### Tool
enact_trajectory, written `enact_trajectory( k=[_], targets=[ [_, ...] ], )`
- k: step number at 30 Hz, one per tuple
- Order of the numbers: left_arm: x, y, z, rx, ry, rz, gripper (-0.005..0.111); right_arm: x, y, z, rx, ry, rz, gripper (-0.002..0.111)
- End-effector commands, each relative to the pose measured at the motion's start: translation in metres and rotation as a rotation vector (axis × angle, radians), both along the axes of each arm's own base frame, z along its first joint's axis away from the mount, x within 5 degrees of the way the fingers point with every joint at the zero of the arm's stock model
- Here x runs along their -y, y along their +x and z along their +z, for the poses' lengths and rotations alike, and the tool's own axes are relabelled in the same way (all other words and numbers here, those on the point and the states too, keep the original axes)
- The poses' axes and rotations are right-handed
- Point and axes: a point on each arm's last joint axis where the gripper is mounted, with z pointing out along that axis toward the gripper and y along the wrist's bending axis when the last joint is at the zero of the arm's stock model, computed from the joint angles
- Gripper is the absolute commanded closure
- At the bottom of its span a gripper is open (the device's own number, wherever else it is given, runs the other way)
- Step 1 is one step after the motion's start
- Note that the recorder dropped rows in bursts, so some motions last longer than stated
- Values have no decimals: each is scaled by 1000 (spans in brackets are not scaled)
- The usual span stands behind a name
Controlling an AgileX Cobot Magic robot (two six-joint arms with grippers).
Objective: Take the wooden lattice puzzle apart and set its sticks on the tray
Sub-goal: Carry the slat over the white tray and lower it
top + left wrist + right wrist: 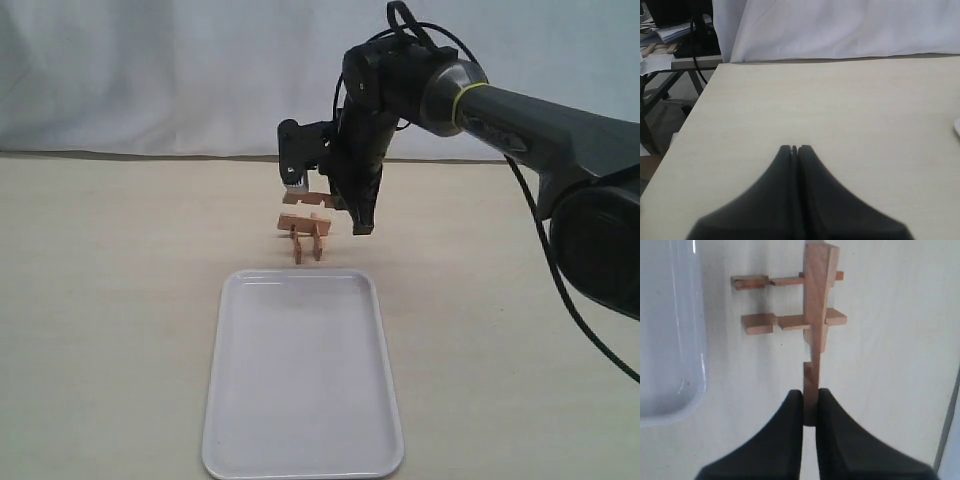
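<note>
Pinching one stick [819,295] of the wooden lattice puzzle [306,228] in the right gripper [810,392], at twelve o'clock just beyond the tray [300,380]. Holding the left gripper [795,148] pressed together above the table [850,100].

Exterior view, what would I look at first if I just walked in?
Probably the big black arm reaching in from the right, its tool pinching one stick lifted off the little wooden puzzle. Then the large white tray just in front of it, with no sticks on it yet.
</note>
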Motion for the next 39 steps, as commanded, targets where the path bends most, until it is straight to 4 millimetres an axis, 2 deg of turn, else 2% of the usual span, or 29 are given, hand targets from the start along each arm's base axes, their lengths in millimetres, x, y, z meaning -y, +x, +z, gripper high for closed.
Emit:
enact_trajectory(
  k=[1, 6, 11, 16, 23, 29, 35, 39],
  targets=[
    [0, 0, 1, 16, -1, -1, 107, -14, -14, 16, -49, 36, -80, 104],
    [0, 0, 1, 16, -1, -1, 107, -25, -32, 9, -95, 34, -87, 104],
    [0, 0, 1, 16, -1, -1, 107, -39, -61, -4, -116, -8, -44, 104],
    [0, 0, 1, 16, -1, -1, 107, -59, -88, -12, -7, -105, -41, 104],
    [0, 0, 1, 16, -1, -1, 107, -87, -108, -29, 92, -134, -90, 104],
    [0, 0, 1, 16, -1, -1, 107, -104, -117, -30, 261, -156, -155, 104],
    [0, 0, 1, 16, -1, -1, 107, -103, -116, -32, 266, -137, -216, 104],
    [0, 0, 1, 16, -1, -1, 107, -104, -116, -46, 238, -155, -215, 104]
  ],
)
